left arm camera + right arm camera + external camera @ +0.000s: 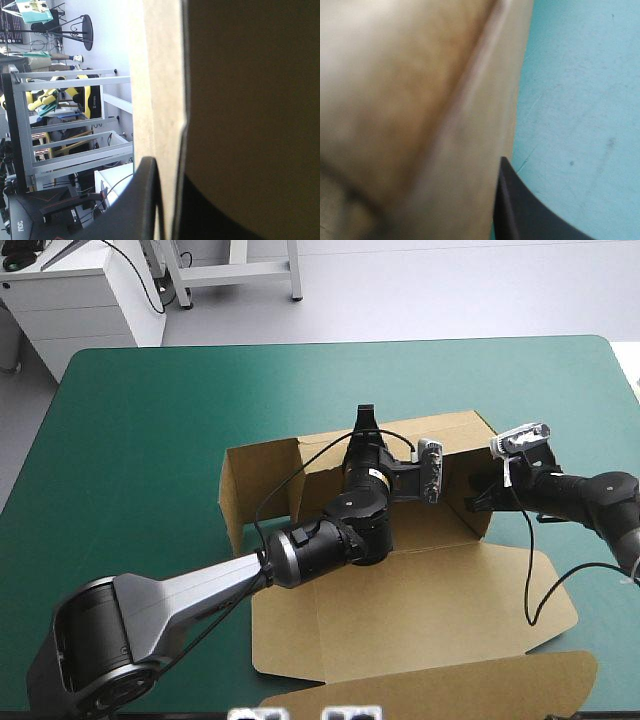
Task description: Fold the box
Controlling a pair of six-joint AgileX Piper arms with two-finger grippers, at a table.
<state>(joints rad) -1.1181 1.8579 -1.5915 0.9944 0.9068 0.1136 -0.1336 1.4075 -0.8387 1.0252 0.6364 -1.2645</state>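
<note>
The brown box (420, 610) lies mid-table with its back, left and right walls raised and its lid flat toward the near edge. My left gripper (364, 422) reaches over the tray to the top of the back wall (455, 440). In the left wrist view the box wall (155, 75) runs edge-on between the black fingers (142, 200) of my left gripper (169, 170), shut on it. My right gripper (478, 502) is at the right wall. The right wrist view shows one black finger (520, 210) pressed against the box wall (420, 100); that wall hides the other finger.
The teal-green cover (150, 440) lies bare to the left of the box and beyond it. The lid's front flap (450, 685) reaches almost to the near edge. To the right of the right wall there is bare cover (580, 100).
</note>
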